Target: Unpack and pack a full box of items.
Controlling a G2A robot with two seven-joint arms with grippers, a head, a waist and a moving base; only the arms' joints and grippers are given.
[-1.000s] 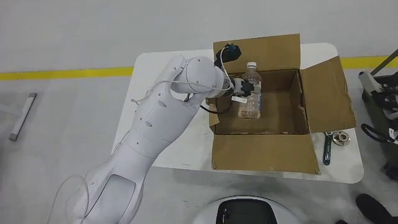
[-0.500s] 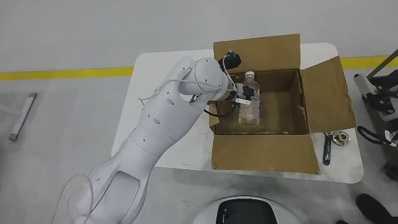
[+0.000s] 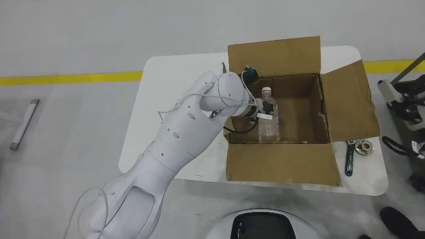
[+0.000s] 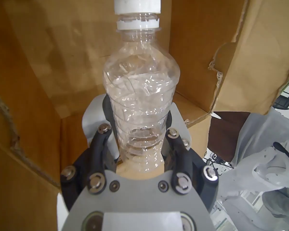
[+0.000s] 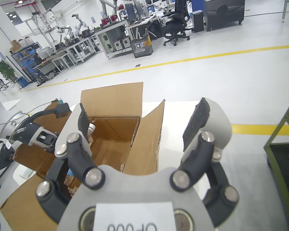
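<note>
An open cardboard box point(image 3: 275, 56) stands on the white table point(image 3: 172, 106). My left gripper point(image 3: 261, 111) is inside it by the left wall, shut on a clear plastic bottle point(image 3: 269, 119) with a white cap. In the left wrist view the bottle point(image 4: 141, 82) stands between the fingers point(image 4: 96, 114), which clamp its lower body, with the box walls point(image 4: 26, 78) close around. My right gripper point(image 5: 142, 121) hangs open and holds nothing, off to the right of the box point(image 5: 110, 97). From there I see the left gripper point(image 5: 42, 138) and the bottle's cap point(image 5: 92, 128).
A wrench point(image 3: 349, 158) and a small metal fitting point(image 3: 364, 148) lie on the table right of the box. A green cart frame point(image 3: 413, 66) stands beyond the table's right edge. The box flaps are spread outward on all sides.
The left gripper has carried the bottle down into the box, staying along the left wall. It stays shut on the bottle.
</note>
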